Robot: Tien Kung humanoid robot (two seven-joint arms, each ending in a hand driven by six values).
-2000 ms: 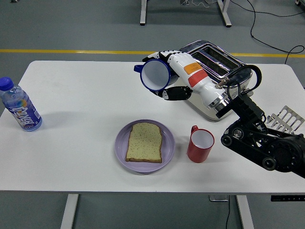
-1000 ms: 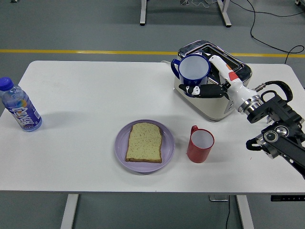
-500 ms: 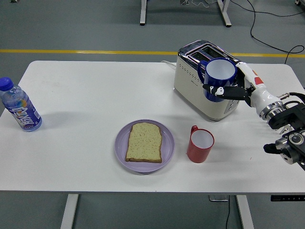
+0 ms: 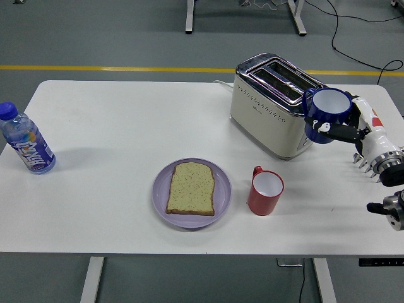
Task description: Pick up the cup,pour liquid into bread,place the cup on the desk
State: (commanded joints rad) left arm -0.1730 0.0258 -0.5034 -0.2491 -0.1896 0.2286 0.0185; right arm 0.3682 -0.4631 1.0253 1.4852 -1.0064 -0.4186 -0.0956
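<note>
— What is that cup [image 4: 327, 113] made of, can you tell?

— Looks like enamel: glossy deep blue outside, plain white inside, round, with a loop handle on its left side. It stands upright, mouth up, off the table [image 4: 126, 126], near the right edge and just beside the toaster [image 4: 273, 104].

— And who has it?

— The right hand [image 4: 351, 129]. Black fingers [image 4: 334, 129] are wrapped across the front of the cup and closed on it; the wrist behind is white plastic with an orange patch, running into a black jointed arm at the right edge.

— The toaster is metal?

— Shiny chrome on top with two long slots, and cream sides with rows of small dots. It sits towards the far right corner.

— What about the bread [image 4: 191, 188]?

— One square slice, pale and speckled, brown crust, lying flat on a round lilac plate [image 4: 161, 196] near the middle of the near edge. I can't tell whether it is wet.

— Anything else?

— A red mug [image 4: 265, 191], white inside, stands just right of the plate. A clear plastic bottle [image 4: 25, 141] with a blue cap and bright label stands at the left edge.
</note>
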